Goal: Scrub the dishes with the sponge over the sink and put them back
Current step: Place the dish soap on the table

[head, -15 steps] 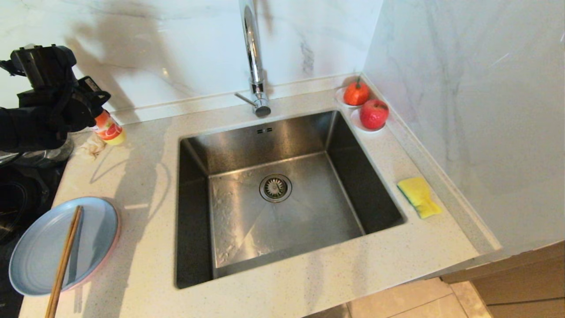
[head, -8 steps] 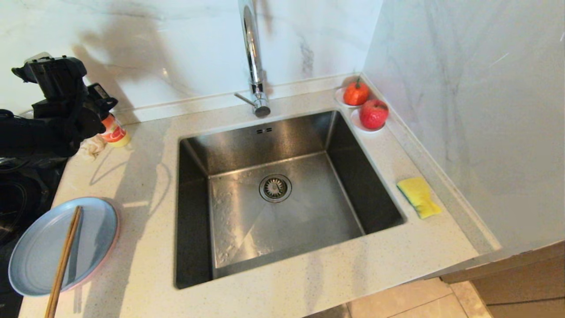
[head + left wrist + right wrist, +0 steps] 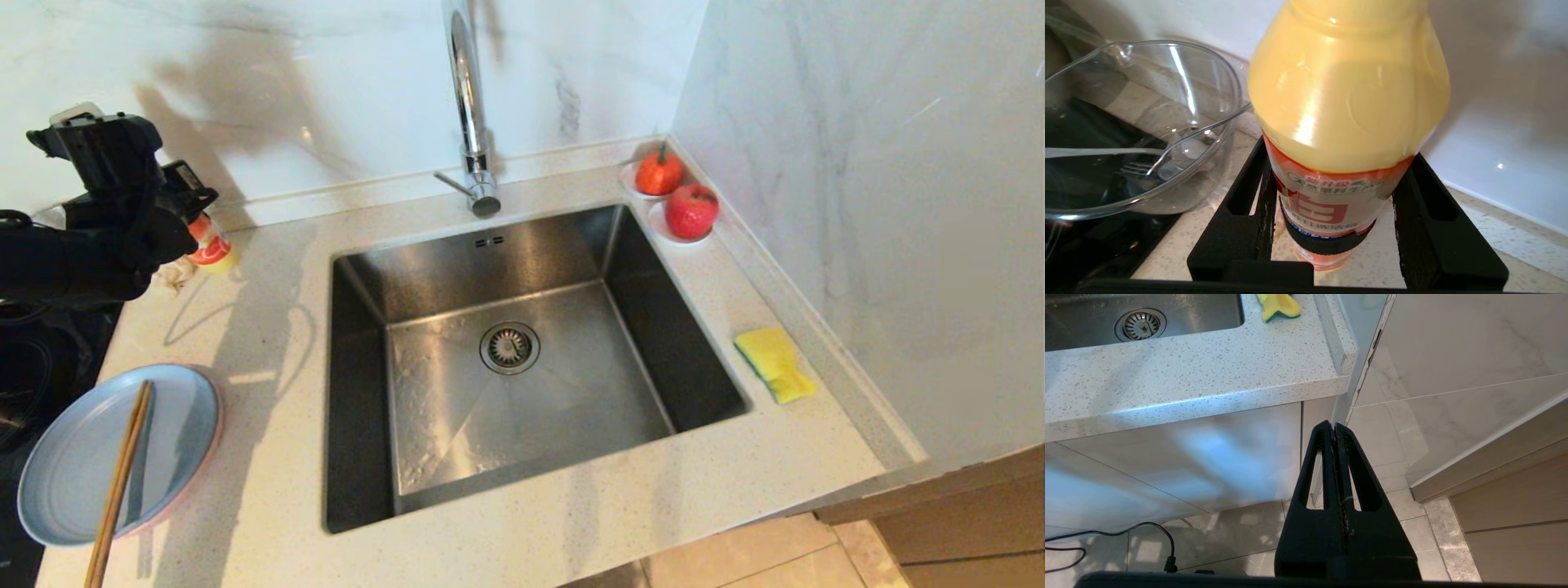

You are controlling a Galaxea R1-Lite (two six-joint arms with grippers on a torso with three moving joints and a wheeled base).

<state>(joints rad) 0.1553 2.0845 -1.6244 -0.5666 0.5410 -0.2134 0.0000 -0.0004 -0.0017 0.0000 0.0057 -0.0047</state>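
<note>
Speckled pale stone countertop runs below a white marble backsplash, with a marble side wall closing the right end.

Dishes: light blue plate lies flat at the near left corner of the counter, stacked on a pink plate of which only a thin rim shows. A pair of wooden chopsticks rests across the blue plate, running out past its near rim.

Sponge: yellow face up, on the counter strip to the right of the sink, near the side wall. Green underside visible at its edge in the right wrist view.

Sink: brushed steel basin set in the counter between plates and sponge, round drain strainer at centre, chrome faucet standing behind it.

Left gripper: at the far left of the counter, by the backsplash. Jaws closed around the lower, labelled part of a yellow dish-soap bottle, one finger on each side, bottle upright. A clear glass bowl holding a fork sits just beside the bottle.

Right gripper: parked low, off the counter's front right corner, above the tiled floor. Jaws pressed together, holding nothing.

Far right corner: two small white saucers, one with an orange fruit, one with a red fruit.
</note>
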